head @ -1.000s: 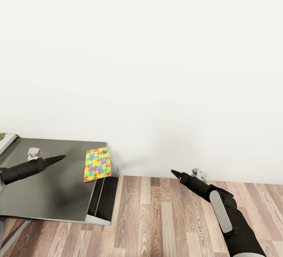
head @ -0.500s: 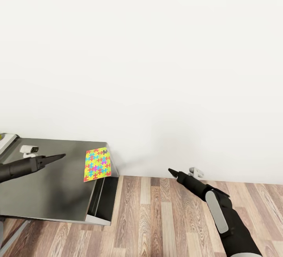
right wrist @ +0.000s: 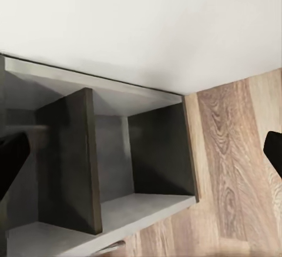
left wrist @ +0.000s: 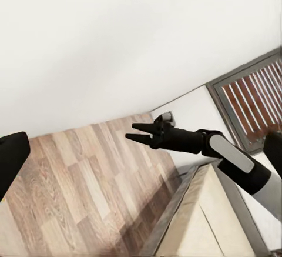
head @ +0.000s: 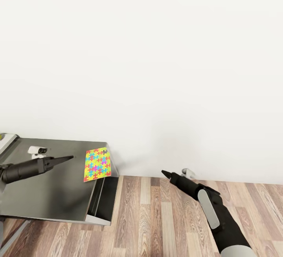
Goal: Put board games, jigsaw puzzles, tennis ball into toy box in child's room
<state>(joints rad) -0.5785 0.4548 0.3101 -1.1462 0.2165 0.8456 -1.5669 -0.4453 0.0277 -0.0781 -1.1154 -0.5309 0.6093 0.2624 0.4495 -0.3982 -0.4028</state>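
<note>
And here's the wall point(head: 157, 53), plain white and bare, taking up most of the head view. Running right along its foot is the floor point(head: 157, 217), wood planks in mixed brown and grey tones, with the boards laid end-on to the wall (grain knots are easy to pick out up close). From the left wrist camera the same planks meet the wall in one straight seam. Further along the wall from that seam sits a slatted panel point(left wrist: 252, 101), with reddish-brown slats inside a grey frame. From the right wrist camera the floor comes up against the wall again, warm brown against white.
</note>
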